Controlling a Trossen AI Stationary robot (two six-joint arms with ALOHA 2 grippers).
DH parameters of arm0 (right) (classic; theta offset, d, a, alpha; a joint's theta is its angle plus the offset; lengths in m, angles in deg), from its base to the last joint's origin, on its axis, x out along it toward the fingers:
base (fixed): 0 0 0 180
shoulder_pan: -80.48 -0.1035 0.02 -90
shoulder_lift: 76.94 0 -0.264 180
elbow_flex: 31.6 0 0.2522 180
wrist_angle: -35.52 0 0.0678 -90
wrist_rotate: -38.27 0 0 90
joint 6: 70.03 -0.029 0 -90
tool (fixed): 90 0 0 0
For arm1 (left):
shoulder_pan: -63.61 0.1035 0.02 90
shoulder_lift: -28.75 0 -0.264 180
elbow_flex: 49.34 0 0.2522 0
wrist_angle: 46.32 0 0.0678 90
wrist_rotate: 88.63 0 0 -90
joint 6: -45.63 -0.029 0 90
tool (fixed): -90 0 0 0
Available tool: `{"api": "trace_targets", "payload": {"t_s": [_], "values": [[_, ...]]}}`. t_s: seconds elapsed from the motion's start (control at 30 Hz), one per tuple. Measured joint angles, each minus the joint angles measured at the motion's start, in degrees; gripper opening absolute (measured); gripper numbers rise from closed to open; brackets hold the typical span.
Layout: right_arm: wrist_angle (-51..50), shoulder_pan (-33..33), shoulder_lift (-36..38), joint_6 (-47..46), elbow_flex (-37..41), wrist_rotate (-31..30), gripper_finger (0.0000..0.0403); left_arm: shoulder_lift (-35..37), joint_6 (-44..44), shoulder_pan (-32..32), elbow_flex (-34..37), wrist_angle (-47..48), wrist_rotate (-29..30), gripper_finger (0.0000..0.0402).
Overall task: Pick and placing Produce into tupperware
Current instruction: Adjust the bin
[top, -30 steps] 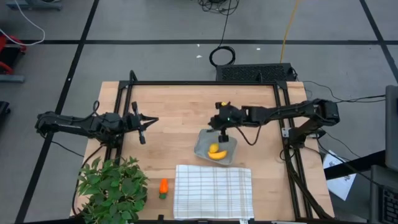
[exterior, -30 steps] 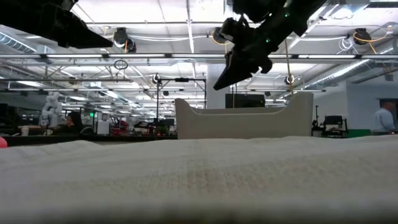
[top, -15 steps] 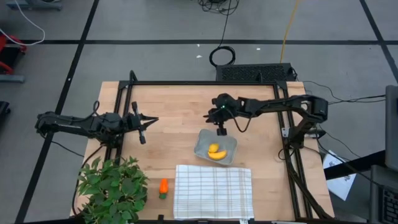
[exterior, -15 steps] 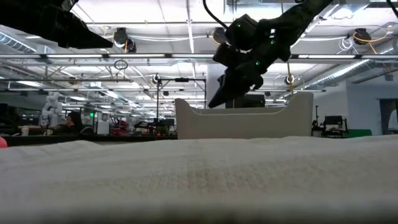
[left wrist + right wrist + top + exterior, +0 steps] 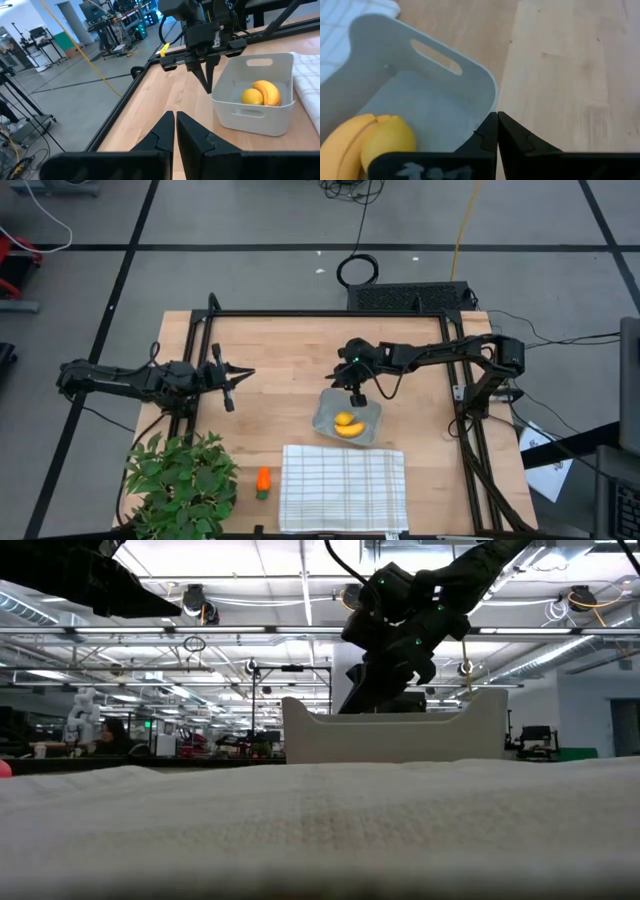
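Note:
The tupperware (image 5: 372,408) is a shallow grey square container on the wood table, just beyond the checked cloth. The yellow banana (image 5: 350,429) and the lemon-like lump (image 5: 344,418) lie inside it, and they show again as the banana (image 5: 270,92) and the lump (image 5: 251,96). The orange carrot (image 5: 262,481) lies on the table between the plant and the cloth. My right gripper (image 5: 357,398) is shut and points down at the container's far left corner (image 5: 487,87). My left gripper (image 5: 245,374) is shut and waits over the table's left part. My right gripper (image 5: 497,122) has its shut fingertips (image 5: 207,89) right at the outer side of the tupperware's far left rim corner (image 5: 216,96), coming from above and pointing down. Whether they touch the rim cannot be told.
A white checked cloth (image 5: 342,487) lies by the near edge, in front of the container. A leafy green plant (image 5: 180,480) fills the near left corner. A black frame (image 5: 330,313) runs round the table. Bare wood lies between the two grippers.
My right gripper has come down toward the container's far left corner, tipping more upright. The banana and the lump have stayed in the container. The left arm has kept still.

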Motion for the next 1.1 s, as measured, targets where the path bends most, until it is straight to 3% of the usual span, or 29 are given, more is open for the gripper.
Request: {"api": "trace_targets", "payload": {"t_s": [0.5, 1.1], "values": [[0.1, -0.7, 0.0, 0.5, 0.0, 3.3, 0.0, 0.0, 0.0, 0.0, 0.0, 0.0, 0.0, 0.0024], [0.9, -3.2, 0.0, 2.2, 0.0, 1.8, 0.0, 0.0, 0.1, 0.0, 0.0, 0.0, 0.0, 0.0024]]}}
